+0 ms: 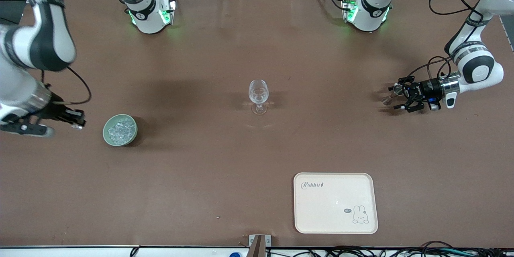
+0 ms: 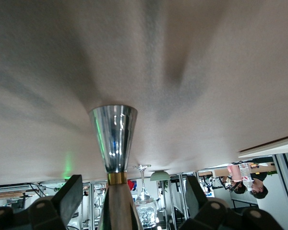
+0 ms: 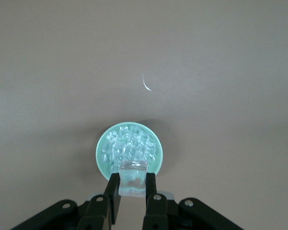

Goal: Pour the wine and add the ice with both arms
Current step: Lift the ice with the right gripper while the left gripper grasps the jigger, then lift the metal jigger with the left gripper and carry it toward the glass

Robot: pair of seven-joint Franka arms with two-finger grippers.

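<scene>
Brown desk (image 1: 225, 176) surface fills the front view, with a clear wine glass (image 1: 258, 96) standing upright near the middle of the frame. At middle left of the frame a pale green bowl (image 1: 120, 129) holds the ice (image 1: 121, 129), a heap of small glassy cubes. A cream tray (image 1: 335, 203) with a rabbit drawing lies at lower right of the frame, well apart from the glass.

At the left edge of the front view the right pincer (image 1: 78, 120) hangs just beside the bowl. Only the right wrist view shows its grip: the fingers (image 3: 114, 197) are closed narrow on a single ice cube (image 3: 132, 178), held above the bowl (image 3: 102, 160) of ice (image 3: 129, 147).

At middle right of the front view the left pincer (image 1: 395, 97) lies level above the desk with a shiny metal piece at its tip. The left wrist view shows this better: a silvery flared cone (image 2: 114, 137) on a gold-banded pale stem sits between the black fingers (image 2: 68, 195), which stand wide with a gap visible on each side of the stem. Whether they press it anywhere lower down is hidden, so a hold cannot be confirmed. The same view shows the wine glass (image 2: 144, 196) and green bowl (image 2: 160, 176) far off, at its lower middle.
</scene>
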